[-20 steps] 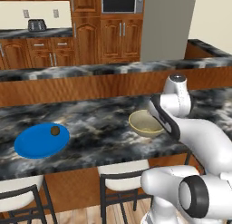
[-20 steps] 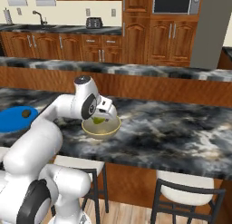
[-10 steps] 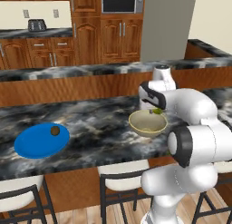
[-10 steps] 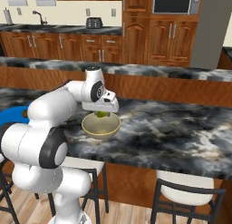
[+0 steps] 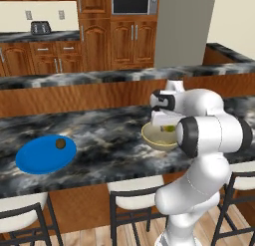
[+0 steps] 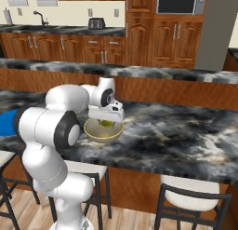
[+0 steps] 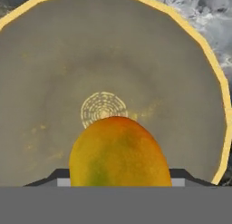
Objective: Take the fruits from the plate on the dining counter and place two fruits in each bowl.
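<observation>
The gripper [image 7: 120, 184] clasps the smooth, rounded orange-green fruit [image 7: 119, 153] across its middle just above the empty cream-beige round bowl [image 7: 41, 60], a light, probably slippery, roll-prone piece.

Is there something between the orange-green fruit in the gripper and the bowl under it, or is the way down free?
Nothing visible stands in the way. The gripper holds the orange-green fruit directly over the bowl, and in the hand view the bowl's inside looks bare below it.
</observation>
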